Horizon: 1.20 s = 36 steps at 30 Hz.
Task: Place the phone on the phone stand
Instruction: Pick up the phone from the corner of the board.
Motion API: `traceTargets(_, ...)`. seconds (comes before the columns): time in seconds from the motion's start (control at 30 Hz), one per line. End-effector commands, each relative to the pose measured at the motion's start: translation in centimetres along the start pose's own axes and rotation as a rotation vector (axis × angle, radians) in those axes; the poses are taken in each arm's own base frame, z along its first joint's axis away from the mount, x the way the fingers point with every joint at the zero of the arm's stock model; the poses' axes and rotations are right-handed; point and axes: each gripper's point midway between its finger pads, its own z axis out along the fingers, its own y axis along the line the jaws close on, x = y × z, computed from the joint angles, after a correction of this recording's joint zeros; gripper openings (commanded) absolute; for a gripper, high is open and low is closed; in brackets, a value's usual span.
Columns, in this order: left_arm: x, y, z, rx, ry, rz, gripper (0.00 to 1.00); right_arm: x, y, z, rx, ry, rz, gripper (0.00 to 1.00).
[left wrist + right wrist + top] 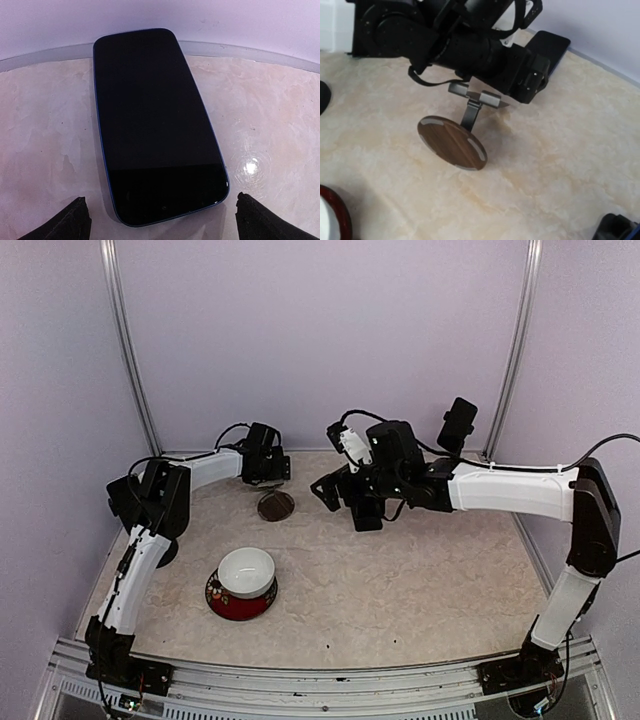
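Phone flat on table at the tip of the left gripper, not yet on the stand

Phone (155,125) is a rounded slab with a glossy black screen and a thin blue edge, lying face up on the pale marbled table (270,115), its far end near the back wall. Left gripper (162,222) is spread wide, black fingertips (72,222) on either side of the phone's near end, just beside its edges and holding nothing. Stand (452,141) has a round dark wood base with metal trim and a bent metal stem and cradle; it sits just behind the left gripper and to the left of the right one. Right gripper (343,502) hangs above the table, how far apart its fingers are I can't tell. White glossy bowl (246,570) sits in a red plate (225,602), nearer the robot than both grippers.
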Motion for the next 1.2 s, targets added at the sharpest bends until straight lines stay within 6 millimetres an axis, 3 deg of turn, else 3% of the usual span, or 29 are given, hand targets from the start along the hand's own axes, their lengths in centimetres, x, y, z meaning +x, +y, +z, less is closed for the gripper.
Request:
traceTargets(0.0, 1.5, 0.7, 1.3, -0.028, 0.058, -0.024, 0.99, -1.6, -0.3, -0.7, 0.006, -0.036, 0.006, 1.0)
traceTargets(0.23, 0.8, 0.8, 1.8, -0.011, 0.044, -0.047, 0.98, -1.9, -0.3, -0.5, 0.01, -0.036, 0.007, 1.0)
traceTargets(0.5, 1.2, 4.5, 1.9, -0.093, 0.07, -0.087, 0.94, -1.2, -0.4, -0.2, 0.013, -0.013, -0.002, 1.0)
traceTargets(0.7, 1.6, 6.0, 0.9, -0.144, 0.07, -0.081, 0.95, -0.9, -0.4, 0.0, 0.014, -0.004, -0.005, 1.0)
traceTargets(0.8, 0.8, 5.1, 0.3, -0.102, 0.038, -0.093, 0.96, -0.7, -0.3, 0.1, 0.011, 0.001, -0.01, 1.0)
traceTargets(1.17, -5.2, -3.4, -2.1, 0.145, -0.163, -0.012, 0.99, -0.7, -0.6, 0.2, 0.03, 0.013, -0.031, 1.0)
